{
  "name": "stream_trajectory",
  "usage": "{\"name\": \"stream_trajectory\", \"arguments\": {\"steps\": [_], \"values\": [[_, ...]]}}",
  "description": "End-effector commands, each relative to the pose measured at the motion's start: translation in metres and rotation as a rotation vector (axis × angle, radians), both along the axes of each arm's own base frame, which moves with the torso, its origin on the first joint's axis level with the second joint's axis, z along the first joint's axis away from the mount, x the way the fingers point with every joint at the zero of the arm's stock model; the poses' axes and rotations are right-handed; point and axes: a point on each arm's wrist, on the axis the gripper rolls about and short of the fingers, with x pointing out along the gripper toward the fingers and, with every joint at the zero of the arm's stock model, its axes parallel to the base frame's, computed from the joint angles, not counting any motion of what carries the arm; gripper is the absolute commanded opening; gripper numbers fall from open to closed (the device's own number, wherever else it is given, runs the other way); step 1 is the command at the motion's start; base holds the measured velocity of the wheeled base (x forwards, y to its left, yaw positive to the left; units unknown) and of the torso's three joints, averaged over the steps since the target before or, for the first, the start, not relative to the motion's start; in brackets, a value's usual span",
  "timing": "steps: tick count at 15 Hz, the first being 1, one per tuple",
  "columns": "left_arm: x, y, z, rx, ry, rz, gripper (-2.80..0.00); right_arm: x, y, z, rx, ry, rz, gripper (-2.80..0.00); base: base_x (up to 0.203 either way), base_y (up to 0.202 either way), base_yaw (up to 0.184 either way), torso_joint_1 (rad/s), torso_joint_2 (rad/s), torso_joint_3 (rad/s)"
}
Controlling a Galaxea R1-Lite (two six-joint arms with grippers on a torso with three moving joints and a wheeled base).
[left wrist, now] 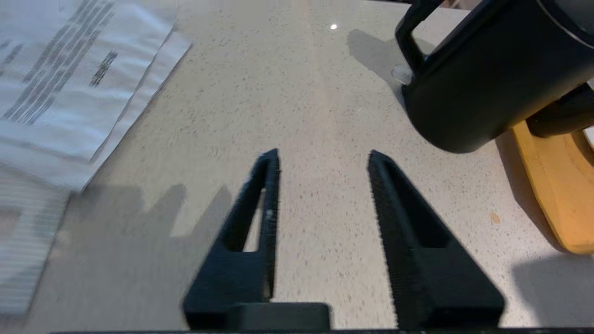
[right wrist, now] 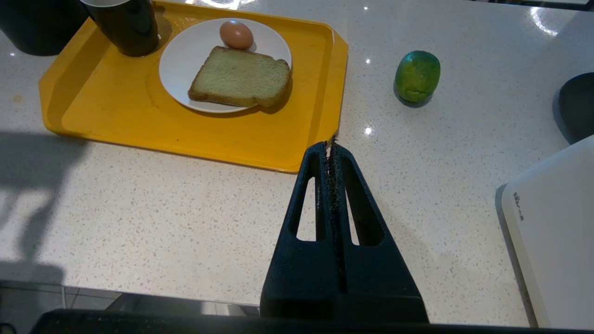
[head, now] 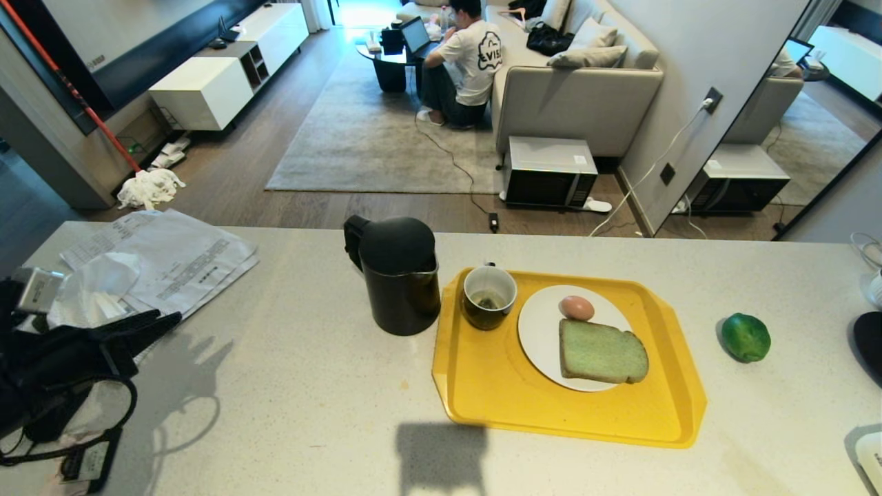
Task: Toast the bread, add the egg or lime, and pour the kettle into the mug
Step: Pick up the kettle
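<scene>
Head view, nearest ground: the left gripper (head: 148, 324) was found low at the left edge of the pale speckled countertop (head: 289, 386), its dark arm partly laid over loose printed papers (head: 186, 262) and a crumpled tissue (head: 103, 282). In the left wrist view its two black fingers (left wrist: 260, 204) were seen parted, with bare counter between them and nothing grasped; the kettle was recorded ahead of them and apart.

Right gripper (right wrist: 332, 141): seen only in the right wrist view, fingers pressed together and empty, held over the counter just beside the near edge of the tray.

Middle ground, listed from left to right:
- Kettle (head: 400, 275): matte black, upright, lid on, loop handle turned to the far left, stood on the counter just beside the tray's left edge.
- Tray (head: 496, 393): yellow, flat on the counter.
- Mug (head: 488, 296): dark outside, white inside, upright in the tray's far left corner, something dark noted at its bottom.
- Plate (head: 537, 331): white, round, set on the tray just beside the mug.
- Bread (head: 601, 353): one greenish slice with brown crust, laid flat on the near right of the plate.
- Egg (head: 577, 307): brown, on the plate, at the bread's far edge.
- Lime (head: 745, 337): glossy green, on bare counter, right of the tray and apart from it.

Far ground: a microwave oven (head: 549, 172) was noted on the wooden floor beside a grey sofa (head: 579, 89); a person (head: 462, 62) was seated on a rug with a laptop; a mop (head: 148, 187) was leaned at the left wall.
</scene>
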Motion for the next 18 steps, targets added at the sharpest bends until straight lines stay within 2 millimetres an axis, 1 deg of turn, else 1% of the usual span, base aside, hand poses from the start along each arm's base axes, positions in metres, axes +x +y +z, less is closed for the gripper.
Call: {"name": "stream_trajectory", "arguments": {"steps": [1,3,4,6,9,11,15,17,18], "values": [[0.026,0.004,-0.013,-0.011,0.007,-0.073,0.0,0.0,0.0,0.0,0.0,0.001,-0.001,-2.8,0.0,0.0,0.0,0.0,0.0,0.0],[0.04,0.005,-0.025,-0.005,-0.012,-0.116,0.0,0.0,0.0,0.0,0.0,0.001,0.001,-2.8,0.0,0.0,0.0,0.0,0.0,0.0],[0.048,0.003,-0.027,0.005,-0.037,-0.147,0.0,0.0,0.0,0.0,0.0,0.001,0.0,-2.8,0.0,0.0,0.0,0.0,0.0,0.0],[0.063,0.0,-0.023,0.034,-0.095,-0.212,0.0,0.0,0.0,0.0,0.0,0.001,0.001,-2.8,0.0,0.0,0.0,0.0,0.0,0.0],[0.086,-0.005,-0.022,0.092,-0.157,-0.281,0.0,0.0,0.0,0.0,0.0,0.001,0.001,-2.8,0.0,0.0,0.0,0.0,0.0,0.0],[0.103,-0.001,-0.03,0.129,-0.192,-0.319,0.0,0.0,0.0,0.0,0.0,0.001,0.0,-2.8,0.0,0.0,0.0,0.0,0.0,0.0],[0.126,0.006,-0.041,0.146,-0.228,-0.393,0.0,0.0,0.0,0.0,0.0,0.001,0.001,-2.8,0.0,0.0,0.0,0.0,0.0,0.0],[0.14,0.012,-0.04,0.17,-0.267,-0.406,0.0,0.0,0.0,0.0,0.0,0.001,0.0,-2.8,0.0,0.0,0.0,0.0,0.0,0.0],[0.144,0.013,-0.039,0.18,-0.281,-0.423,0.0,0.0,0.0,0.0,0.0,0.001,0.0,-2.8,0.0,0.0,0.0,0.0,0.0,0.0]]}}
